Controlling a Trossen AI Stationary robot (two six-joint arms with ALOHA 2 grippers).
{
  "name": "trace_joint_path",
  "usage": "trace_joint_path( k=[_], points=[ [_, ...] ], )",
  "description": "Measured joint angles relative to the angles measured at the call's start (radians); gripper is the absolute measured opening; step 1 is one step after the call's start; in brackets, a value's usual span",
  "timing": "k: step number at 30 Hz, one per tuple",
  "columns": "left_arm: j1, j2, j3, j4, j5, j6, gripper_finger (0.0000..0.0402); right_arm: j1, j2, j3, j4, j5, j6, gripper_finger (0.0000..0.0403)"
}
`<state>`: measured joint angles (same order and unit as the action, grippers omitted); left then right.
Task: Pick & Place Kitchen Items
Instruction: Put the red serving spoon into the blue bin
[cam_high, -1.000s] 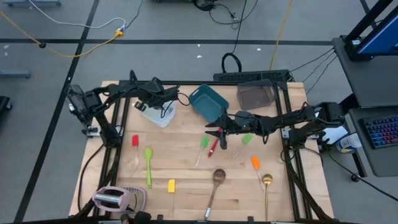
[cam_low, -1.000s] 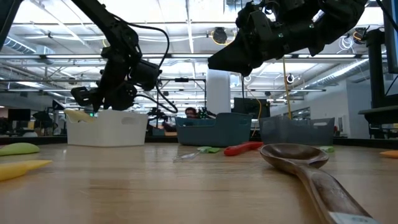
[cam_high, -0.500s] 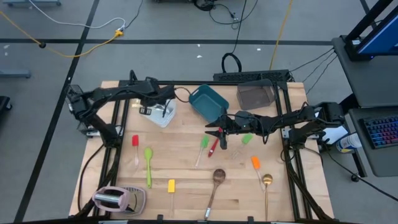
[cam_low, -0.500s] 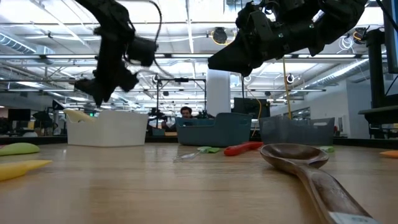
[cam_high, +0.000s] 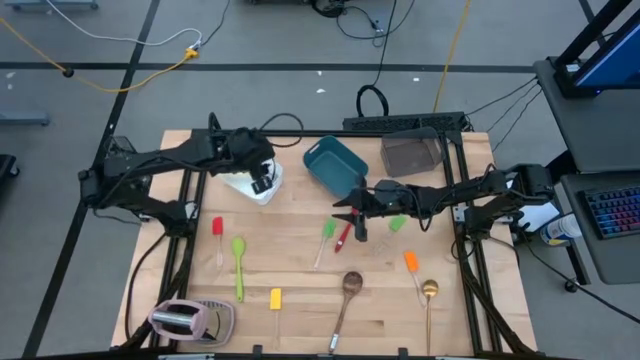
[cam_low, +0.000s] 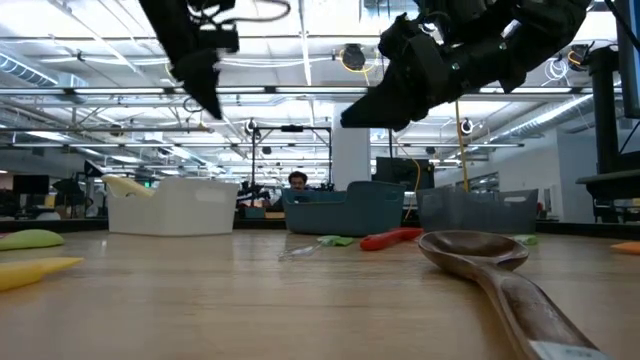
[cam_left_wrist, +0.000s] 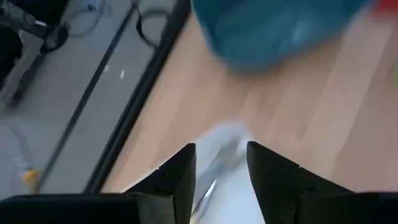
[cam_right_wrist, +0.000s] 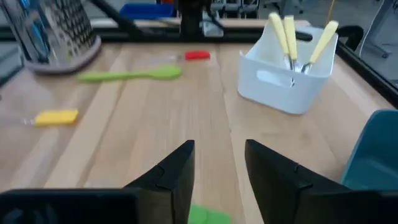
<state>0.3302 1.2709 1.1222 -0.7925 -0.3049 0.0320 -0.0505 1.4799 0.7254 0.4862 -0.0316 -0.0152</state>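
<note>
Left gripper: the left gripper (cam_high: 262, 180) hangs above the white rectangular plastic tub (cam_high: 247, 184) at the table's far left; its two dark fingers (cam_left_wrist: 180, 177) stand apart with a clear gap and nothing between them.
Right gripper: the right gripper (cam_high: 352, 217) hovers over mid-table, its jaws parted and empty, as the right wrist view shows.
White tub contents: three cream-handled knives (cam_right_wrist: 288, 36) stand upright in the white tub, directly beneath the left gripper.
Beside the left gripper: the teal rectangular plastic tub (cam_high: 335, 164) sits just to its right, between the two grippers.
Beneath the right gripper: a red slim spoon (cam_high: 343, 238) lies just under its fingertips, with a small green spatula with a clear handle (cam_high: 325, 236) just left of it; another green spatula (cam_high: 397, 223) lies under that arm, behind the gripper.
Behind the right gripper: the smoky-grey rectangular tub (cam_high: 411, 155) sits at the table's far edge, near the arm.
Nearer the front from the right gripper: a wooden spoon (cam_high: 347, 296), an orange small spatula (cam_high: 411, 263) and a gold spoon (cam_high: 429, 298) lie apart from one another.
Nearer the front from the left gripper: a red small spatula (cam_high: 217, 232), a long green spoon (cam_high: 238, 262) and a yellow small spatula (cam_high: 276, 300) lie on the wooden table (cam_high: 300, 280).
Front left corner: the metal grater with a pinkish base stands well apart from both grippers.
</note>
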Motion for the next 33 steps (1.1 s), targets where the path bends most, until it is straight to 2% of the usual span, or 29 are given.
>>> trace_joint_path(
  k=[4, 10, 16, 25, 33],
  points=[
    [-0.048, 0.006, -0.001, 0.044, 0.064, -0.097, 0.0147, 0.0, 0.0, 0.0, -0.082, 0.002, -0.068, 0.0166],
    [-0.116, 0.026, -0.001, 0.066, 0.105, -0.018, 0.0147, -0.002, 0.005, -0.001, -0.238, -0.031, -0.321, 0.0186],
    [-0.137, 0.049, 0.0, 0.13, 0.098, 0.001, 0.0147, -0.026, 0.031, 0.0, -0.283, -0.089, -0.344, 0.0188],
    [-0.137, 0.068, -0.001, 0.151, 0.095, 0.012, 0.0147, -0.104, 0.158, 0.001, -0.288, -0.232, -0.341, 0.0188],
    [-0.137, 0.067, -0.001, 0.157, 0.095, 0.011, 0.0147, -0.111, 0.281, 0.004, -0.214, -0.241, -0.367, 0.0184]
  ],
)
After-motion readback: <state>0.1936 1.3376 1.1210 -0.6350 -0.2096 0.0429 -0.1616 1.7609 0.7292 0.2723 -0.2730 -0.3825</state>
